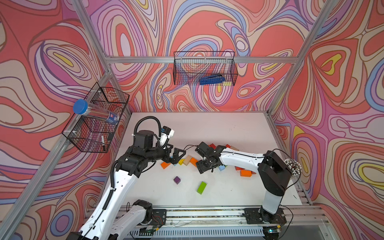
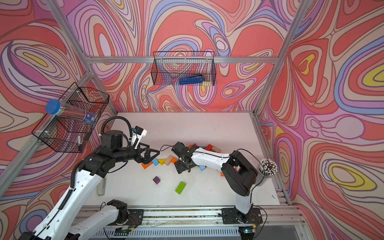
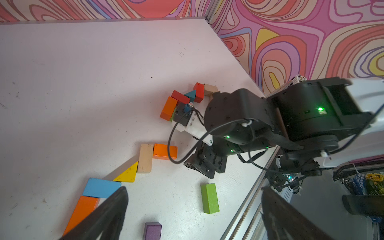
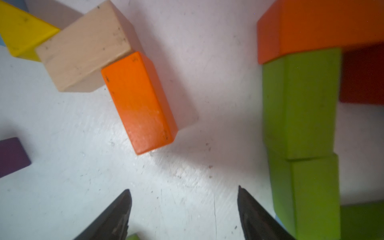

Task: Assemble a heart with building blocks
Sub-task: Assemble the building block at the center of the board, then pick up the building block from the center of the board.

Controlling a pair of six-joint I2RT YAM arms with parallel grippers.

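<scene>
Clock face laid on the top views, 12 at the back wall.

Left gripper (image 1: pixel 177 154) — jaws spread wide, nothing between them. It hangs high above the 9 o'clock end of a row of building blocks (image 3: pixel 145 158) near the middle of the white table (image 1: pixel 239 124).

The row, read from 9 to 3, each piece touching or just beside the next:
- first orange brick (image 2: pixel 146 165)
- light blue brick (image 2: pixel 155 162)
- yellow triangle (image 2: pixel 161 161)
- plain wood brick (image 2: pixel 168 160)
- second orange brick (image 2: pixel 174 160)

Right gripper (image 4: pixel 184 189) — at the 3 o'clock end of the row. Its jaws are parted and hold nothing, with bare table between the tips. The second orange brick lies just ahead of the tips, and neither touches it.

Loose pieces:
- The green brick (image 1: pixel 201 187) lies alone at 6 o'clock of the row.
- The purple cube (image 1: pixel 176 180) sits at its 10 o'clock, apart from it.

More blocks lie from 12 round to 4 o'clock of the right gripper, partly hidden under that arm:
- red brick (image 1: pixel 212 145)
- pale wood block (image 1: pixel 234 148)
- small light blue block (image 1: pixel 222 168)
- far orange brick (image 1: pixel 246 173)

In the right wrist view, two green blocks (image 4: pixel 301 104) lie end to end. One touches an orange block at its end and a red one along its side.
</scene>
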